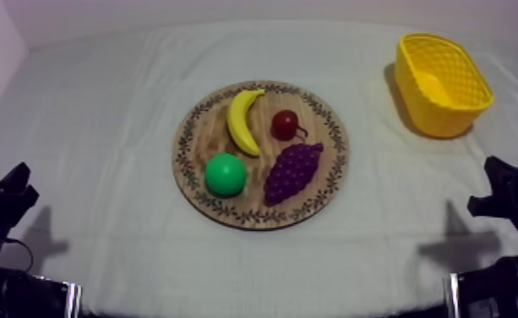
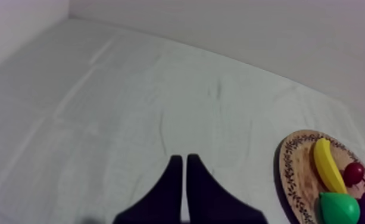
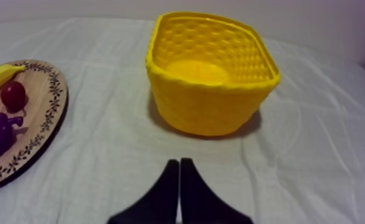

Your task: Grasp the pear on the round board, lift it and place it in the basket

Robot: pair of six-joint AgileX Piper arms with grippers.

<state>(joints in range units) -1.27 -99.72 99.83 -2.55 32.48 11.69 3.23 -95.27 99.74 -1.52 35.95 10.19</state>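
The round wooden board lies in the middle of the counter. The green pear sits on the board, at the front, on the side nearer the left arm. The banana lies just behind the pear. The small red fruit is beside the banana, and the grapes are beside the pear. The yellow basket stands upright on the counter at the far right, well apart from the board, with its open top facing up. The left gripper is well above the cloth, with the board off to one side. Its two black fingers are pressed together into a thin wedge, with nothing between them. The right gripper is well above the cloth too, pointing at the basket. Its fingers are pressed together the same way, pinching nothing
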